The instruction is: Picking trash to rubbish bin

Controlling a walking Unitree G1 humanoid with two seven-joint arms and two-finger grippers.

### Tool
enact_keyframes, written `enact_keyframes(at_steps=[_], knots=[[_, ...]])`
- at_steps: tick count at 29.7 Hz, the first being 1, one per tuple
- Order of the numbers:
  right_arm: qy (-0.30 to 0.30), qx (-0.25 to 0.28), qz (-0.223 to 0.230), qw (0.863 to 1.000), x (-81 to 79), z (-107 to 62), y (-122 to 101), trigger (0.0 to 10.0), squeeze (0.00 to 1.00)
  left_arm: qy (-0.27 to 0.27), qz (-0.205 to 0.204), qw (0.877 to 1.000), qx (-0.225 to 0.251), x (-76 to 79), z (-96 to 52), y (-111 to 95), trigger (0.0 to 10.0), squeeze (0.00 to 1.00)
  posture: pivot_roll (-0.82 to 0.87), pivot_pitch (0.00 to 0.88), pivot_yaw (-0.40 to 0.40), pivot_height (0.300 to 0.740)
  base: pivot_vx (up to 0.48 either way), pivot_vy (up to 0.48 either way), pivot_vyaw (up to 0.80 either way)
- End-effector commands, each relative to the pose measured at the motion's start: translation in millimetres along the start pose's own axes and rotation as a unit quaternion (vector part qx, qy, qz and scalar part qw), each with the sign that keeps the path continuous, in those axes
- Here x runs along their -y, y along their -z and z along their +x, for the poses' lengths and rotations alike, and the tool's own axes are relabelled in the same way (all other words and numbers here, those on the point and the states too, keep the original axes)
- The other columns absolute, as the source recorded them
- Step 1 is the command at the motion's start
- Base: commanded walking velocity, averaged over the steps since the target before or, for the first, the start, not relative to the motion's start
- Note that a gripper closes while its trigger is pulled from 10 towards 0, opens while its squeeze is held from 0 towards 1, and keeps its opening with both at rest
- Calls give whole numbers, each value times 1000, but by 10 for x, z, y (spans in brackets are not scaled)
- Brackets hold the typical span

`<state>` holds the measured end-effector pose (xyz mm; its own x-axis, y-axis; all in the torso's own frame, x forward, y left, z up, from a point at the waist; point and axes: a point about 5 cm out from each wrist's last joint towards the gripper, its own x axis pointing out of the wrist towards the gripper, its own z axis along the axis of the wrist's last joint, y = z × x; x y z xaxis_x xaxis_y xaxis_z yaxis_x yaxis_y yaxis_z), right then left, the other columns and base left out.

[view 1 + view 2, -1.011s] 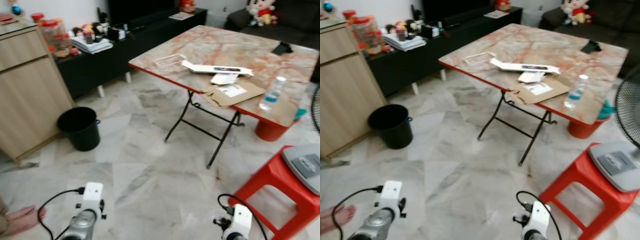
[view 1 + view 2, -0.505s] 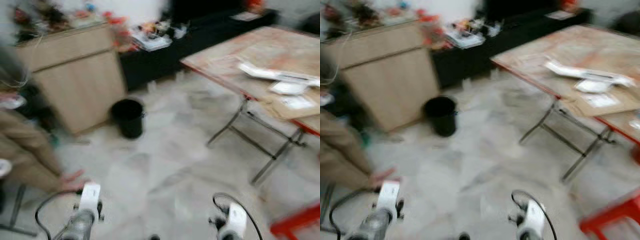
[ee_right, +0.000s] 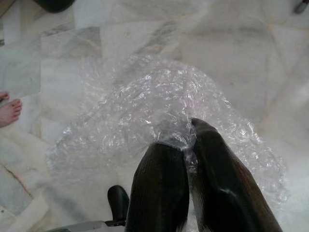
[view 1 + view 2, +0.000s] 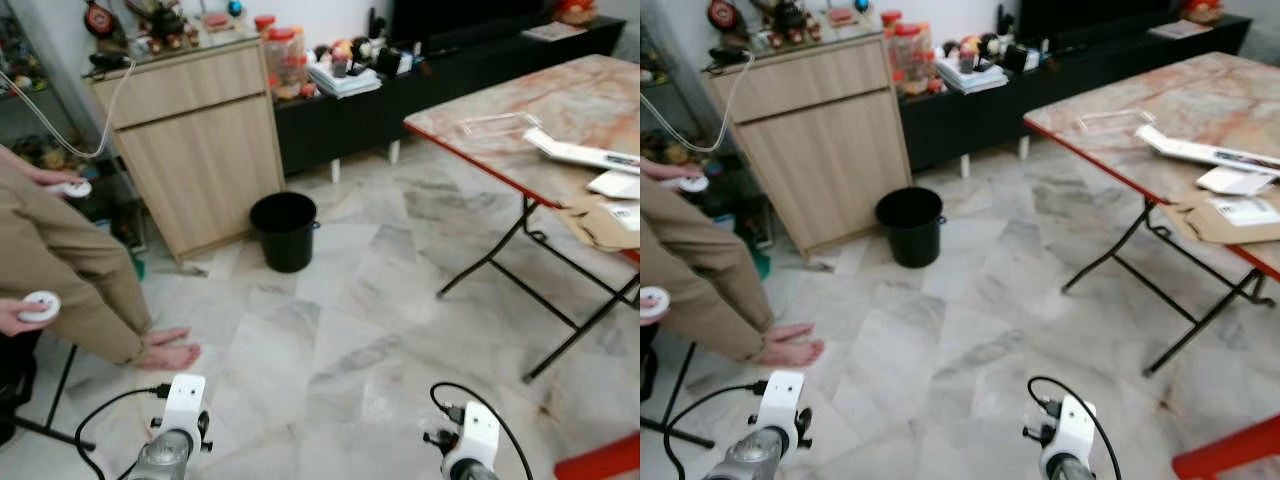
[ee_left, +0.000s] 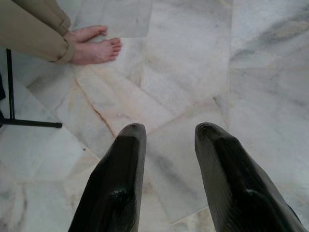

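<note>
Right end effector pinches crumpled bubble wrap (no clear long axis); left end effector spread, empty.

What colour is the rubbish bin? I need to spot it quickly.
Black; the rubbish bin shows best in the left eye view.

Premises: a home living room. Marble floor throughout. Wooden cabinet at 11 o'clock, topped with ornaments. Low black TV bench at 12 to 1 o'clock, cluttered. Folding table at 2 o'clock. Black bin beside the cabinet.
</note>
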<state>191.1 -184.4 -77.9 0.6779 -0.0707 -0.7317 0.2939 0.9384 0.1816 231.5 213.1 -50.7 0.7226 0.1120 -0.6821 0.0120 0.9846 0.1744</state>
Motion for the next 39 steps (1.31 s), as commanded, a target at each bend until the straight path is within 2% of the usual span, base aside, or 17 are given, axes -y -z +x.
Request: enact_keyframes(at_steps=[1, 5, 16, 19, 24, 28, 39], knots=[[-1, -1, 4, 1000, -56, 8, 4, 10000, 0, -17, 3, 1000, -13, -101, -22, 76, 10000, 0, -17, 0, 49, 740, 0, 0, 0], [5, -4, 8, 1000, -36, 4, 15, 10000, 0, -18, 3, 1000, -21, -93, -32, 124, 10000, 0, -29, 0, 51, 740, 0, 0, 0], [29, 12, 14, 999, 72, -2, -36, 10000, 0, -11, 6, 1000, -15, -37, -10, 54, 10000, 0, -40, 0, 70, 740, 0, 0, 0], [28, 15, 21, 999, 59, 4, -56, 10000, 0, -9, 10, 1000, -14, -31, -3, 33, 10000, 0, -45, 0, 66, 740, 0, 0, 0], [20, 19, 26, 999, 22, 12, -71, 10000, 0, -5, 15, 1000, -12, -25, 1, 16, 10000, 0, -46, 0, 64, 740, 0, 0, -688], [23, 16, 15, 1000, 40, 11, -72, 10000, 0, -8, 7, 1000, -9, -10, 5, 3, 10000, 0, -26, 0, 42, 740, 0, 0, -200], [24, 7, 16, 1000, 54, -7, -4, 10000, 0, -18, 5, 1000, -26, -52, -28, 125, 10000, 0, -29, 0, 52, 740, 201, 0, 0]])
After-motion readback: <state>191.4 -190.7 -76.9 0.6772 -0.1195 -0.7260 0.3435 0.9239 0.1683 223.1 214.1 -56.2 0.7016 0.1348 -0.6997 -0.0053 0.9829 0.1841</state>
